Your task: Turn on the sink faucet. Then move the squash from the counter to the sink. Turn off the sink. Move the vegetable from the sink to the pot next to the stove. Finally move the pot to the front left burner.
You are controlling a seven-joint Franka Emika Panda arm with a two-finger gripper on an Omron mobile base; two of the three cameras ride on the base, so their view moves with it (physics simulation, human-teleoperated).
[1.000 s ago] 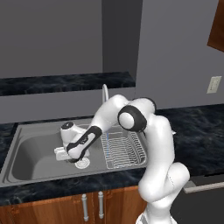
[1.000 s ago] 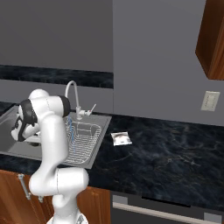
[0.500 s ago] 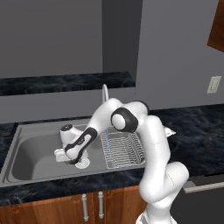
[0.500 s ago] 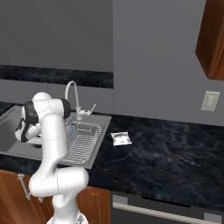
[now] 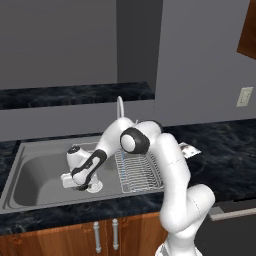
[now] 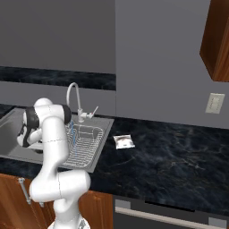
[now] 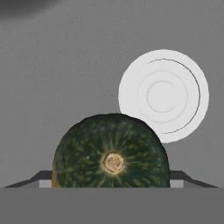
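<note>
The squash, a round dark green ball with a tan stem spot, sits between my gripper fingers, which press its two sides. Just beyond it lies the round pale drain on the grey floor of the sink. My gripper hangs low in the left basin beside the drain. The silver gooseneck sink faucet stands behind the basin with its lever angled up, and a thin blue stream falls from the spout. The pot is out of view.
A wire rack fills the right basin, close to my forearm. A small white packet lies on the black veined counter right of the sink. Brown cabinet doors run below.
My arm has eased slightly left and down inside the basin. The hand stays by the drain with the squash still in it.
</note>
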